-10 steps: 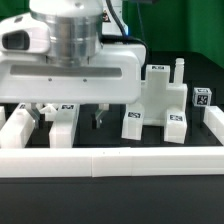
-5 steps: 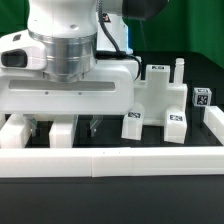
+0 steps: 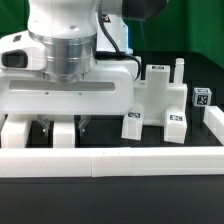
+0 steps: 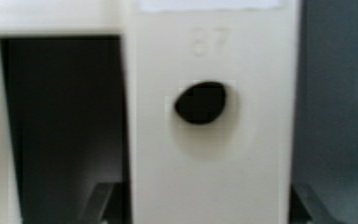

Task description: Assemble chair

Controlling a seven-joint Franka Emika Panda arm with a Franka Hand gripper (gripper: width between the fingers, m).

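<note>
In the exterior view, my gripper [image 3: 63,129] reaches down just behind the front rail, with its big white hand filling the view's left half. Its dark fingers [image 3: 45,127] press against both sides of a narrow white chair part [image 3: 64,139] that stands on the black table. The wrist view shows this part [image 4: 201,60] as a long white bar with a dark round hole [image 4: 201,102], and my gripper [image 4: 208,205] is shut on it, with a finger [image 4: 108,203] tight against each flank. The hand hides the part's top in the exterior view.
A long low white rail [image 3: 110,160] runs across the front. Another white block [image 3: 14,133] stands close on the exterior view's left of the held part. To the right stand larger tagged chair parts [image 3: 160,100], a small tagged block [image 3: 133,123] and a small tagged piece [image 3: 201,98].
The hand has come down and shifted toward the exterior view's left. The fingers, wide apart a second ago, have closed in onto the narrow white part.
</note>
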